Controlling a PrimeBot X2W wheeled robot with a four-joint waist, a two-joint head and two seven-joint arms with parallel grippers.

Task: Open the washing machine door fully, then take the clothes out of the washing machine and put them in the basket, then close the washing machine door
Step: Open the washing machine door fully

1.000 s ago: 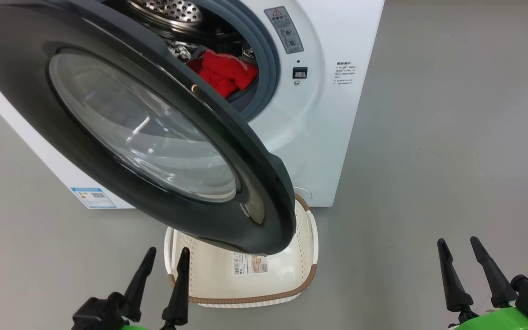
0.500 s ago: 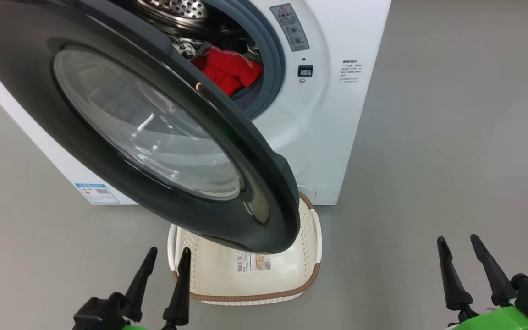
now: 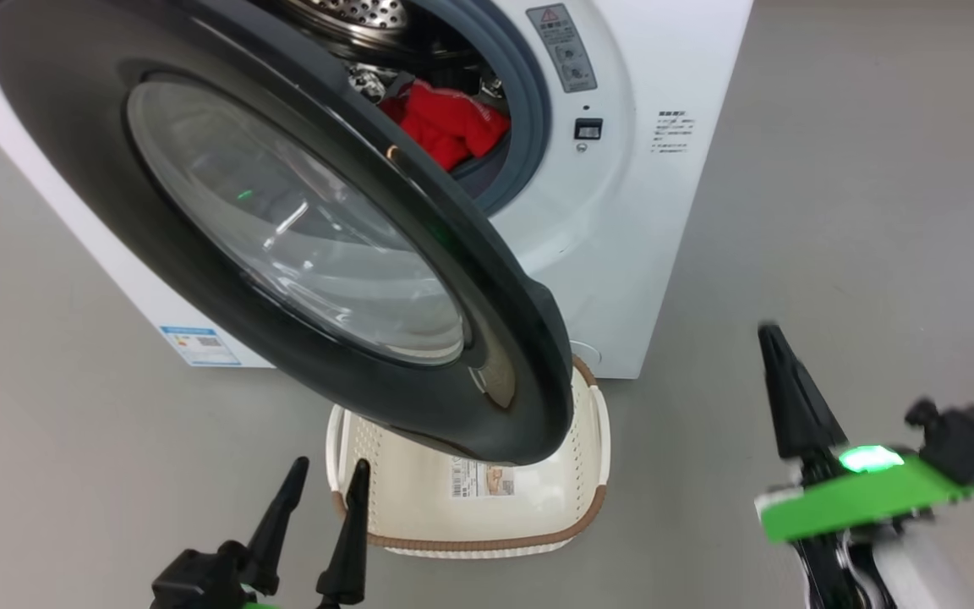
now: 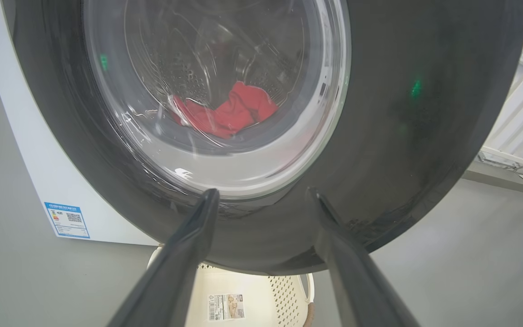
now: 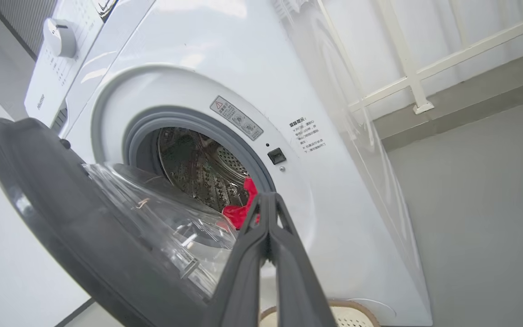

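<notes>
The left end effector (image 3: 328, 467) stood released and empty at the lower left, just before the basket (image 3: 470, 541) on the floor. Over the basket hung the partly open washing machine door (image 3: 73, 169), and behind it the clothes (image 3: 445, 127) lay inside the washing machine (image 3: 664, 68). Farther right, the right end effector (image 3: 774, 347) was clenched on nothing, apart from the machine.

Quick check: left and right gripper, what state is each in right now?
Left gripper: open, holding nothing.
Right gripper: closed, fingers pressed together, holding nothing.
</notes>
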